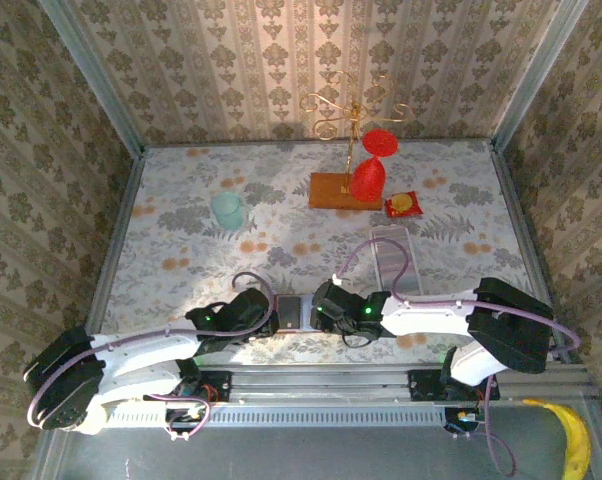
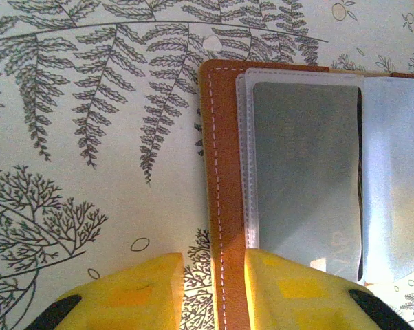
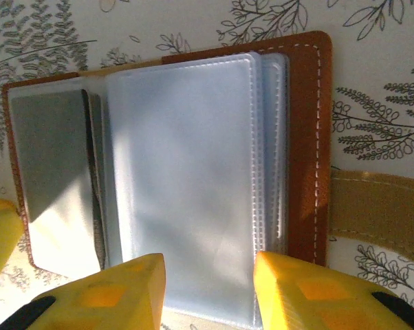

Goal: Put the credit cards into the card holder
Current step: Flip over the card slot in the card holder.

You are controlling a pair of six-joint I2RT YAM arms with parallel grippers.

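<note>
Both arms stretch low and inward from their bases. The left gripper (image 1: 270, 312) and the right gripper (image 1: 322, 304) face each other closely, each with jaws partly parted.

Top camera looks down from high behind the near edge over the whole floral-print table (image 1: 181, 230); both wrist cameras face down, close, sharing the open orange-brown leather card holder (image 3: 307, 137)

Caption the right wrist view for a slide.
Orange-brown leather card holder lies open, clear plastic sleeves up, right gripper poised above.
</note>
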